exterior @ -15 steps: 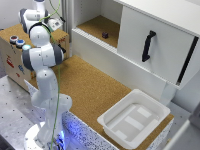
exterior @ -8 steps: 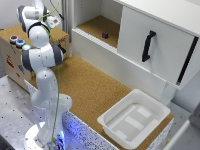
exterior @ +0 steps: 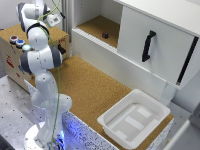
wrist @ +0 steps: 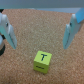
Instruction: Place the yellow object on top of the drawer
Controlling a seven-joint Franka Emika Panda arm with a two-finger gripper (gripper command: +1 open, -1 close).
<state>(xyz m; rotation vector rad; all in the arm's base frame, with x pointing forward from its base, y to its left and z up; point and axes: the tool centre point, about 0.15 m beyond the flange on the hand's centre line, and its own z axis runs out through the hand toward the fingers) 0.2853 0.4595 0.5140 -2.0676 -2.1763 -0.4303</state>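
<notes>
- One yellow block (wrist: 42, 61), marked with a dark letter T, lies on the cork surface (wrist: 42, 25).
- Its place is below the pincer (wrist: 39, 31), roughly midway between the two fingers (wrist: 71, 31) and clear of both.
- Those fingers stand wide apart, gripping nothing.
- Seen from the exterior view, the white arm (exterior: 41, 60) blocks the pincer and the block, so neither can be made out there.
- Off at the near right end of the cork sits a white tray (exterior: 114, 125).
</notes>
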